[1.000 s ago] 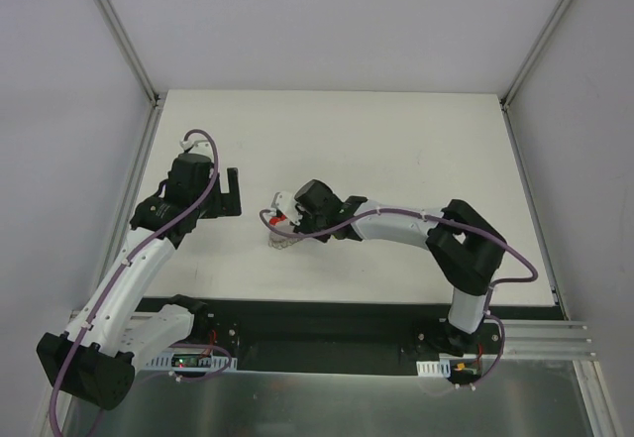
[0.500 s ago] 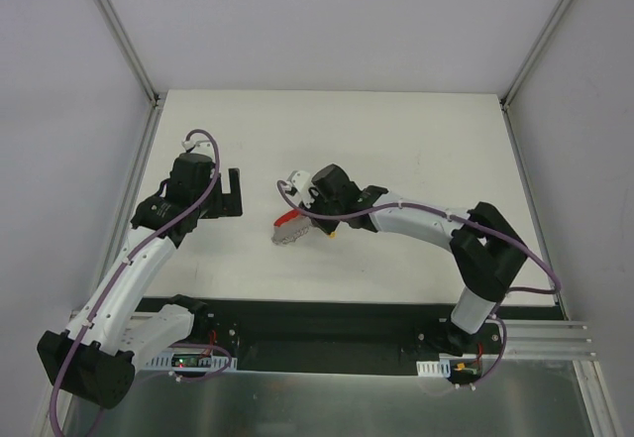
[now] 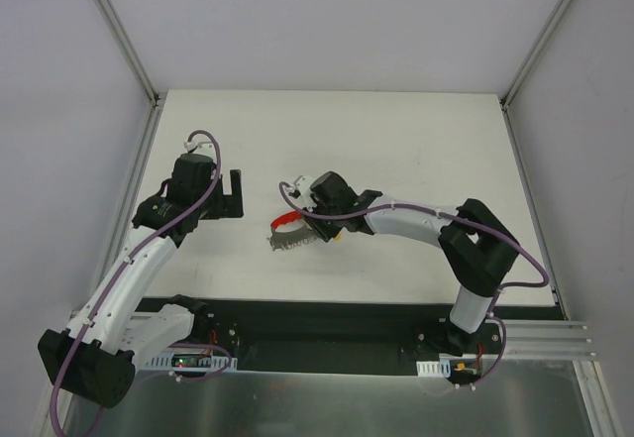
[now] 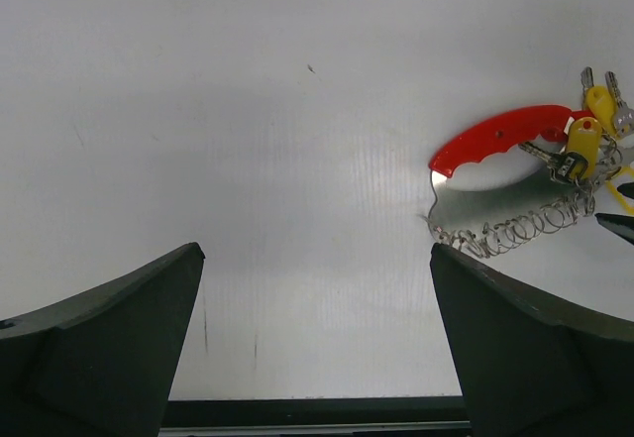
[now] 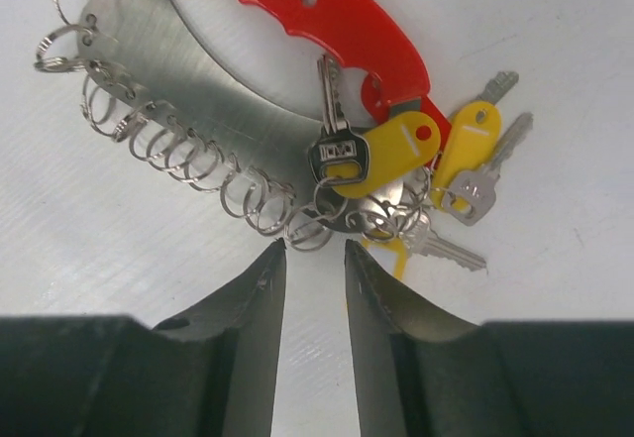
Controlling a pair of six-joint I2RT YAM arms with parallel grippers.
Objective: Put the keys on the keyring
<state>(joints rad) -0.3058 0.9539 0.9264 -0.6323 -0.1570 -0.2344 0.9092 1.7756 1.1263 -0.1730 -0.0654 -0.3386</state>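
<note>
The keyring (image 5: 198,70) lies flat on the white table: a silver plate with a red curved band (image 5: 327,16) and a chain of small rings (image 5: 173,150). Yellow-headed keys (image 5: 391,150) bunch at its right end, and one (image 5: 466,140) lies beside them. My right gripper (image 5: 315,244) is slightly open, with its tips just short of the rings and nothing between them. From above, the keyring (image 3: 287,231) sits left of my right gripper (image 3: 311,225). My left gripper (image 4: 317,249) is wide open over bare table, with the keyring (image 4: 495,184) and keys (image 4: 584,140) off to its upper right.
The left arm (image 3: 149,249) reaches up the table's left side, its gripper (image 3: 231,191) a hand's width left of the keyring. White walls enclose the table on three sides. A dark rail (image 3: 317,323) runs along the near edge by the arm bases.
The right jaws, shut a second ago, have parted. The keyring has turned so that its red band shows, and it now rests on the table. The left arm has barely moved.
</note>
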